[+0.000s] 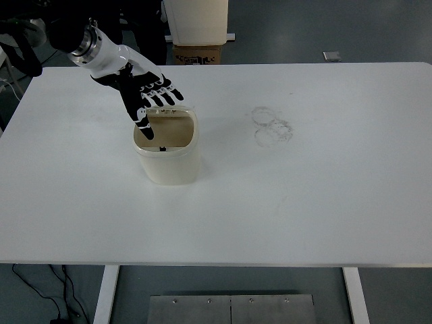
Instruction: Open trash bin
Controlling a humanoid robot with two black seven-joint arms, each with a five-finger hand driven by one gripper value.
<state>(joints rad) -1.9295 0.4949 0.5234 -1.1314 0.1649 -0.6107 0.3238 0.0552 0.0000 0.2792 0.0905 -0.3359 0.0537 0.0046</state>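
Note:
A small cream trash bin [169,162] stands on the white table [304,202], left of centre. Its top is open and I can see down into the hollow inside; the lid [164,112] stands up at the bin's far rim. My left hand [152,98] hovers just above and behind the bin's far-left rim, fingers spread and holding nothing. Its thumb points down toward the rim. My right arm is out of view.
Faint ring-shaped marks [272,125] lie on the table right of the bin. A cardboard box [198,52] and a white unit stand on the floor beyond the far edge.

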